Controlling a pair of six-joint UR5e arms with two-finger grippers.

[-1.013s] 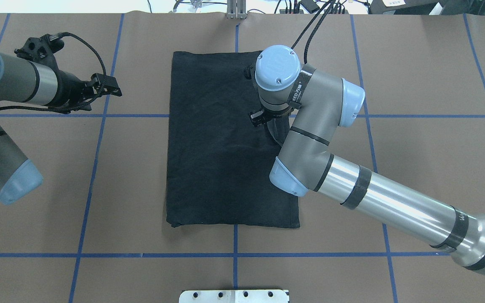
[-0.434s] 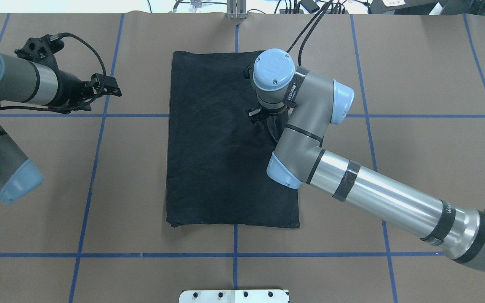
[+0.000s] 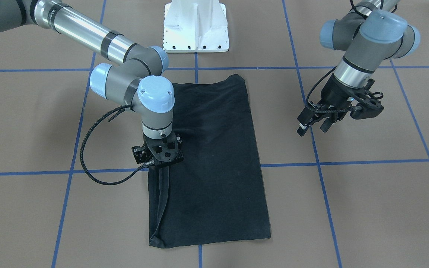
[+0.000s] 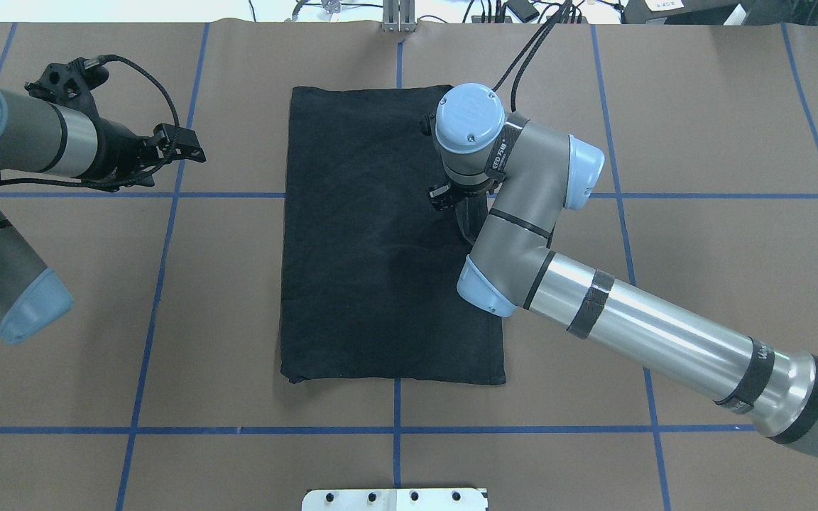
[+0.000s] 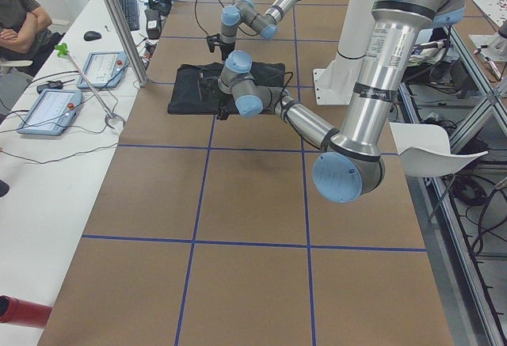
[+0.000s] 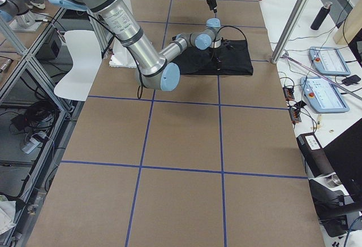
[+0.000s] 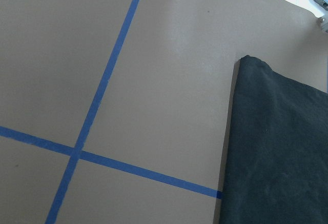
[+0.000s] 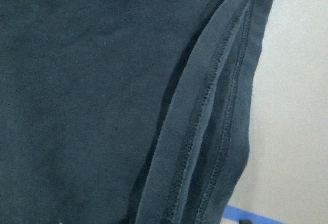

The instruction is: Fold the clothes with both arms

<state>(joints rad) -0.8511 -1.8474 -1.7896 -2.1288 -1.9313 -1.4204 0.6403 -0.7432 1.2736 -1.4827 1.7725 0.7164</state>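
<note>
Overhead exterior view, from where I stood: at the far left the left arm (image 4: 25, 138) reached in over the brown tabletop (image 4: 700, 142), and its tool (image 4: 183, 147) hung above a blue tape line (image 4: 160, 284), well apart from the cloth. In the front-facing view its two fingers (image 3: 302, 129) stood apart with nothing between them. In the middle lay the T-shirt (image 4: 359, 270), folded into a long black rectangle with only plain black showing. It lay flat across the centre tape line, with its short ends towards the robot and towards the operators' side. Along the shirt's right edge a narrow strip of fabric rose off the tabletop in a ridge. The right wrist camera showed stitched hems standing up there beside bare tabletop. The right tool (image 3: 161, 163) pointed straight down over that edge, and the ridge ran up into it. It was still partly open at the hem, though the wrist hid the fingertips. To the right, the right arm (image 4: 650, 333) stretched back across the tabletop.
</note>
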